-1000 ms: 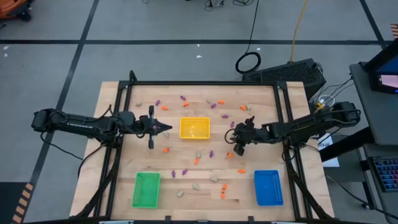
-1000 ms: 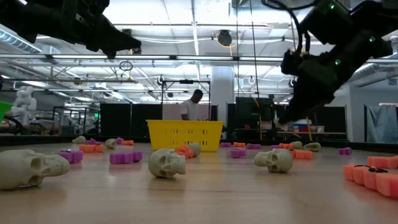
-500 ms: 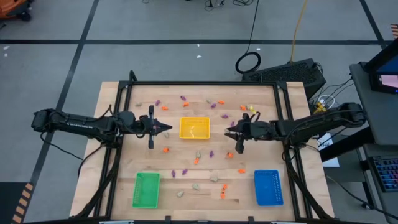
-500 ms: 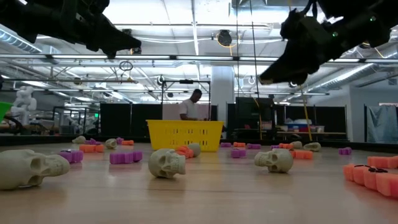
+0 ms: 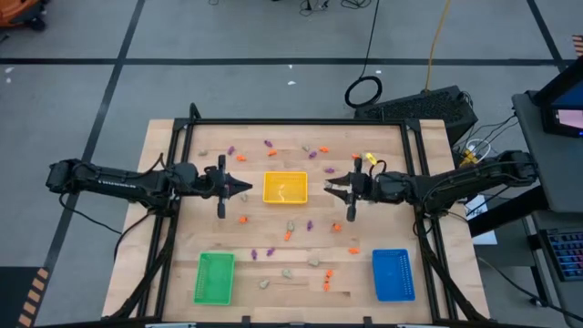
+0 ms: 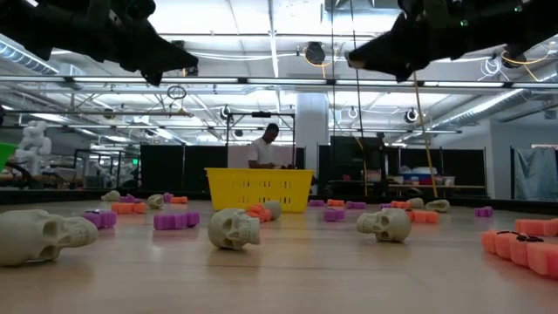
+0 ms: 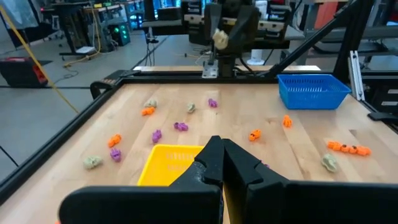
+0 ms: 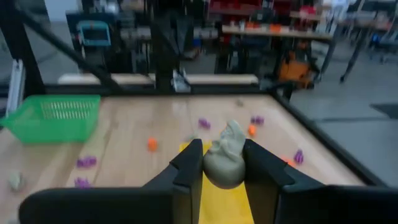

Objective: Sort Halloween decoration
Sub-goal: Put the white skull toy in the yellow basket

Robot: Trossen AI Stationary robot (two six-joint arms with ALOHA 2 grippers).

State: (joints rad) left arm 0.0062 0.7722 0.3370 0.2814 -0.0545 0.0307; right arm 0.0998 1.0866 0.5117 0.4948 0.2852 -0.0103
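I see my right gripper (image 8: 222,163) pinching a beige skull (image 8: 225,160) above the table, just right of the yellow tray (image 5: 285,188); left gripper (image 5: 248,188) hangs closed, empty, left of it.

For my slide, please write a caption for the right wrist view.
Right gripper holds a pale skull just right of the yellow tray.

From above, the trinkets (image 5: 288,224) scattered on the tabletop (image 5: 164,264) are too small to tell shapes. In the low view both arms are cut off by the top edge. The right wrist view is blurred; the beige piece (image 8: 225,163) between its fingers looks like a skull.
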